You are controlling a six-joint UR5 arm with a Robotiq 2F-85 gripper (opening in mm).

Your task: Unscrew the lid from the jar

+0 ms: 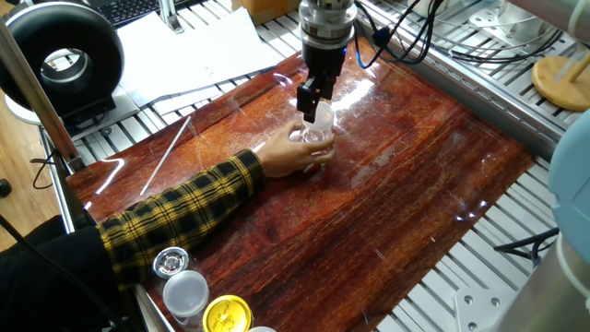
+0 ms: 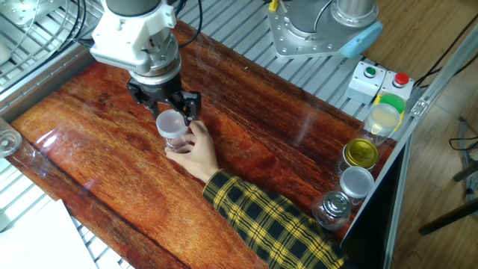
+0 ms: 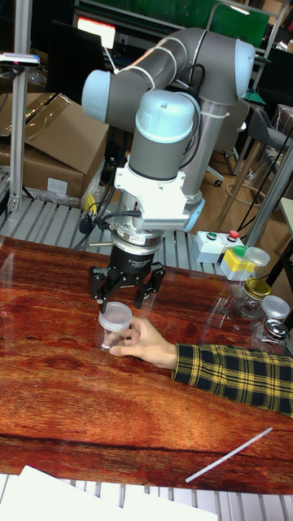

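- One gripper (image 3: 124, 299) hung straight down over the counter (image 2: 276, 142), its two jaws spread open on either side of the lid (image 3: 115, 312), level with it; whether they touched it could not be told.
- One lid, round and translucent white, sat on top of one small clear jar (image 2: 175, 137), which stood upright on the counter's red-brown wood surface.
- One human hand (image 2: 198, 153), with a yellow-and-black plaid sleeve (image 2: 265, 218) behind it, wrapped its fingers (image 3: 124, 348) around the lower part of the jar from the side.
- In one fixed view, the lid (image 1: 320, 113) showed just below the gripper (image 1: 314, 103), and the hand (image 1: 293, 152) held the jar (image 1: 316, 136) beneath it.
- Four other jars stood in a row at the counter's edge, well apart from the hand: a metallic-lidded jar (image 2: 332, 207), a white-lidded jar (image 2: 356, 181), a yellow-lidded jar (image 2: 361, 153) and a pale-lidded jar (image 2: 384, 119).
- One thin white stick (image 1: 167, 154) lay flat on the counter beside the sleeve.
- One box with a green and a red button (image 2: 376, 82) sat just off the counter, near the row of jars.
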